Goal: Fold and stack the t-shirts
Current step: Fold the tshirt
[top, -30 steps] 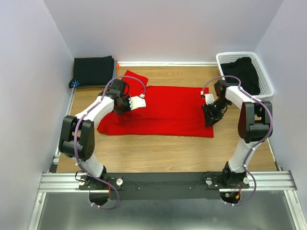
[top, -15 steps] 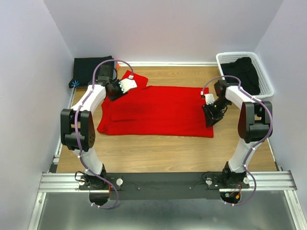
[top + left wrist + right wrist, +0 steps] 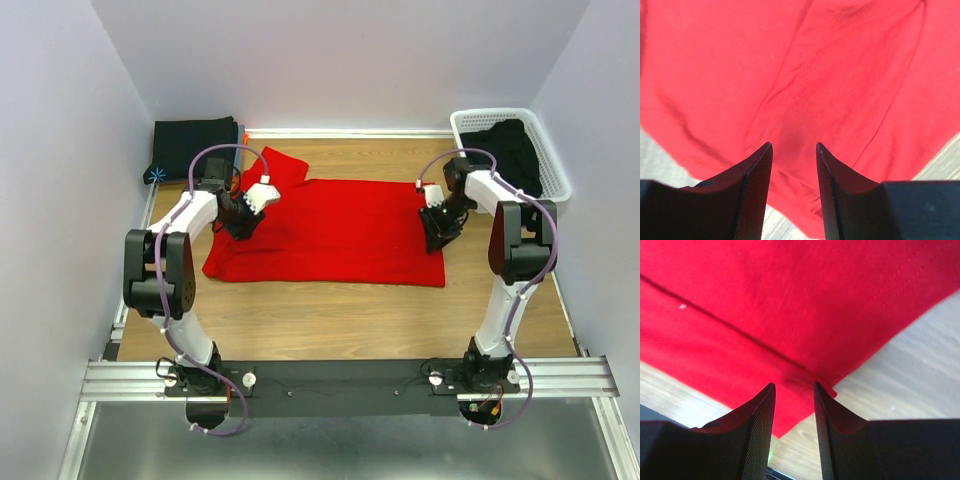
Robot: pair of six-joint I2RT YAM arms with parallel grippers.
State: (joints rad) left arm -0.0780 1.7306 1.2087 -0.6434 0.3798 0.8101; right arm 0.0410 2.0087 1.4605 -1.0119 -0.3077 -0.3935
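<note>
A bright red t-shirt (image 3: 330,235) lies spread flat on the wooden table, one sleeve (image 3: 283,162) pointing to the back left. My left gripper (image 3: 241,222) is open, low over the shirt's left part; the left wrist view shows red cloth (image 3: 805,75) under the empty gripper (image 3: 794,147). My right gripper (image 3: 437,237) is open at the shirt's right edge; the right wrist view shows the gripper (image 3: 794,386) over a folded red corner (image 3: 805,385). A folded black t-shirt (image 3: 195,148) lies at the back left. More black t-shirts (image 3: 515,150) fill the basket.
The white lattice basket (image 3: 460,125) stands at the back right corner. Walls close in on the left, back and right. Bare wood (image 3: 340,315) runs between the red shirt and the arm bases.
My left gripper swung from the shirt's left-middle back to the sleeve, then down to the left part. My right gripper shifted slightly toward the back along the right edge.
</note>
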